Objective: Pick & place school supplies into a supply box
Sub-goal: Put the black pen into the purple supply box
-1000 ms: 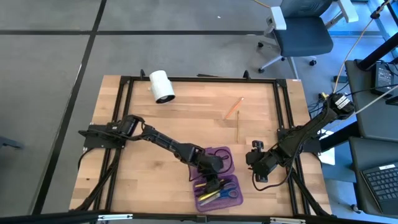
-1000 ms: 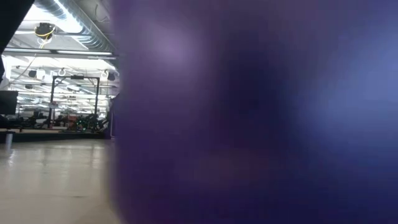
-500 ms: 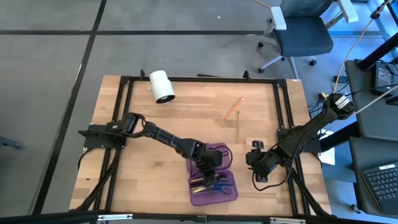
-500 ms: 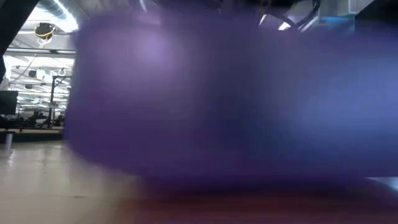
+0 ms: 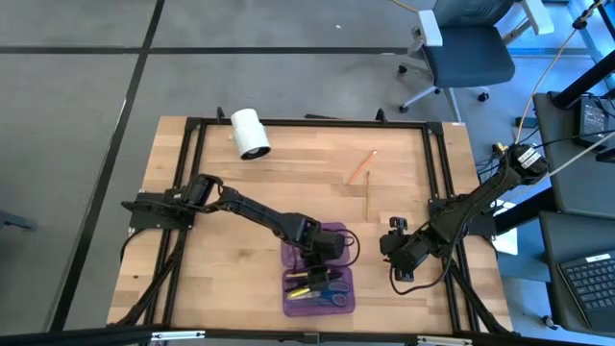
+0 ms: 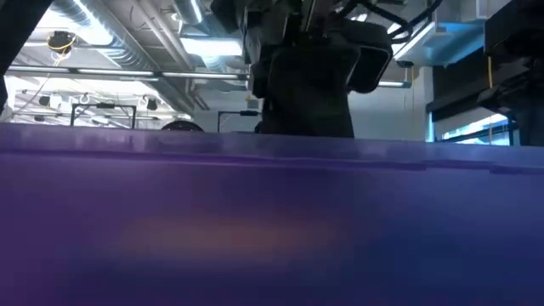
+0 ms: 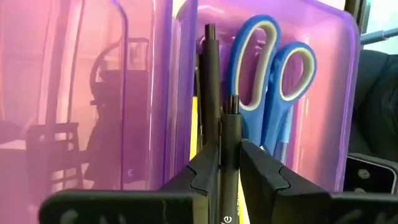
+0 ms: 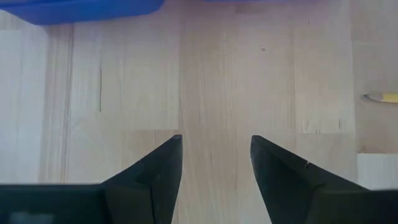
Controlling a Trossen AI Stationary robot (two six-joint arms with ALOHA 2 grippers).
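The purple supply box [image 5: 292, 304] lies open near the table's front edge. Its near half holds blue-handled scissors [image 7: 273, 81], a yellow pencil [image 7: 196, 134] and other thin supplies. My left gripper [image 7: 229, 168] stands over this half, shut on a black pen [image 7: 214, 93]. In the low view the box wall [image 6: 272, 229] fills the lower picture, with the left gripper [image 6: 306, 76] above it. An orange pencil [image 5: 361, 165] and a wood-tone pencil [image 5: 368, 197] lie on the table behind the box. My right gripper [image 8: 214, 162] hangs open over bare wood, right of the box. My left gripper pinches the black pen's shaft [image 7: 227, 146] between its two fingers, slanting down from above. The pen runs along the fingers, and its free end [image 7: 210, 31] reaches into the box's near half beside the scissors. Whether the pen's tip rests on the box floor, I cannot tell.
A white mug [image 5: 250, 133] lies at the table's far left. A black frame [image 5: 307, 123] borders the table. A pencil tip [image 8: 380, 97] shows on the wood in the right wrist view. An office chair [image 5: 461, 48] stands beyond the far edge.
My left gripper has tipped and rolled slightly with the pen. The supply box has slid toward the table's left edge. Its near half has swung round from a slant to lie square. In the low view its wall now spans the whole width.
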